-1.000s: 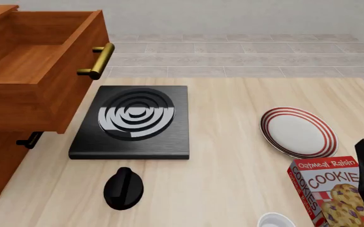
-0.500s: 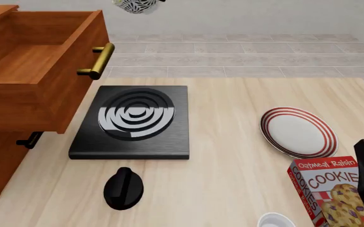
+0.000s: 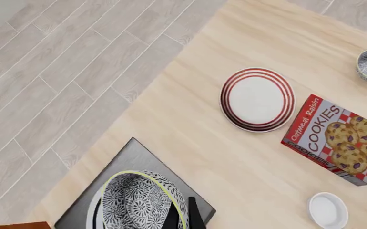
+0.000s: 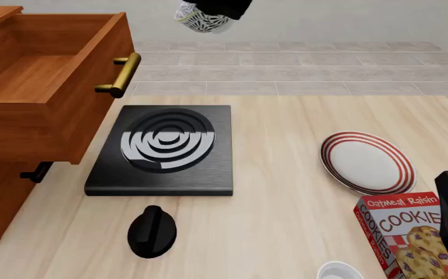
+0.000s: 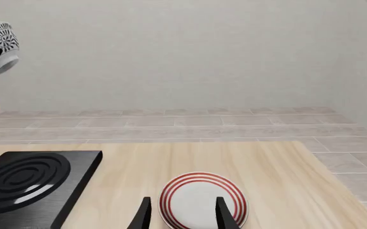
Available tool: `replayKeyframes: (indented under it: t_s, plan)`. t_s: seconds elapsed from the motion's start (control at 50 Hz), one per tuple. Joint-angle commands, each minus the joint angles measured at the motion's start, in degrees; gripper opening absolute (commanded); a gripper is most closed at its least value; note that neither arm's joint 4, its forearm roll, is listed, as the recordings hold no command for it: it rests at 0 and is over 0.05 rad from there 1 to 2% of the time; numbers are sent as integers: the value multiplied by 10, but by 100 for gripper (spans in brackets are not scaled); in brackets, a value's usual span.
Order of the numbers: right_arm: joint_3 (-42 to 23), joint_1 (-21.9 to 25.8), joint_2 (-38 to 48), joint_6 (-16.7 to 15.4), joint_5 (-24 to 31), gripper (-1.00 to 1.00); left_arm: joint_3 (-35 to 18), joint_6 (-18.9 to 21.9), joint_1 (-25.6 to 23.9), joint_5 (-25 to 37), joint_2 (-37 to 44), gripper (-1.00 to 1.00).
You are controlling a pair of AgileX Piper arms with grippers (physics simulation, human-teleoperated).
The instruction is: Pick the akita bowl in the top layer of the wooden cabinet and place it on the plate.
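So the bowl (image 4: pixel 202 21) is up in the air, high over the stove (image 4: pixel 162 150), carried by the left tool (image 3: pixel 183 217), which is pinched tight on its rim. It's lifted that high probably to clear the open top drawer (image 4: pixel 49 81). The plate (image 4: pixel 368 162) sits well off to the right on the desk (image 4: pixel 278 221). The right tool (image 5: pixel 180 214) hangs spread wide, holding nothing, pointing at the plate.

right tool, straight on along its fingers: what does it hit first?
Probably the plate: in the right wrist view it sits directly between the open fingers of the right tool, nothing in between. How far off, the pictures don't tell.
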Motion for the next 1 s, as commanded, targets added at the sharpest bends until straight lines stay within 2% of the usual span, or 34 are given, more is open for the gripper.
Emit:
replayKeyframes:
  t_s: [0.02, 1.0]
  plan:
    - [1, 2, 0, 0, 0, 100, -2, -1, -26, -12, 12, -100]
    - [2, 3, 0, 3, -4, 100, 13, 39, -63, -58, 65, -100]
